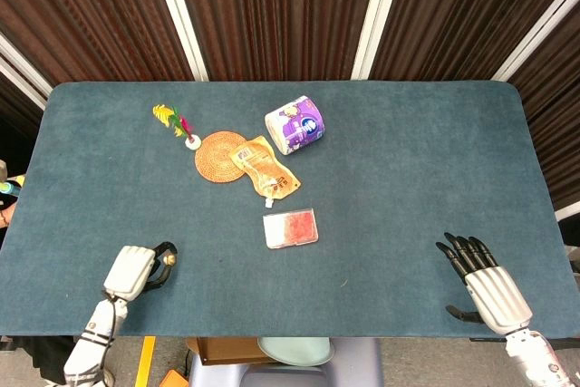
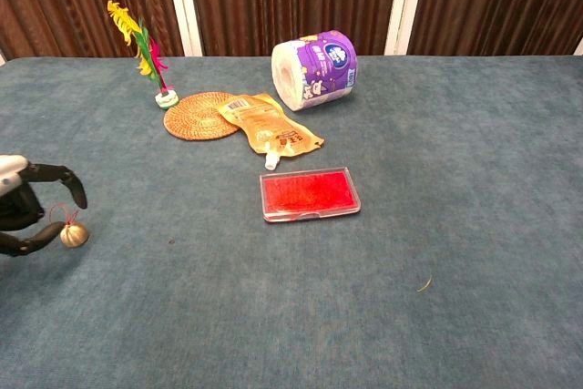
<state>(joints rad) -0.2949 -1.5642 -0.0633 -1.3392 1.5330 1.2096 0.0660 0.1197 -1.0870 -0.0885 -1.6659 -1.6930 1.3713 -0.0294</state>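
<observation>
Left hand (image 2: 25,207) closing, fingers around small bell (image 2: 74,235), not yet gripping; next, finish closing fingers. Right hand (image 1: 480,280) open, idle.

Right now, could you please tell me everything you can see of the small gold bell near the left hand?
The small gold bell is a round, shiny, metal-looking ball with a thin red cord loop at its top. It rests on the blue-green table cloth near the table's front left edge, far from the other items. The left hand curls around it, dark fingers arched above and below. A fingertip seems to touch its upper left side; whether the bell is gripped cannot be told.
</observation>
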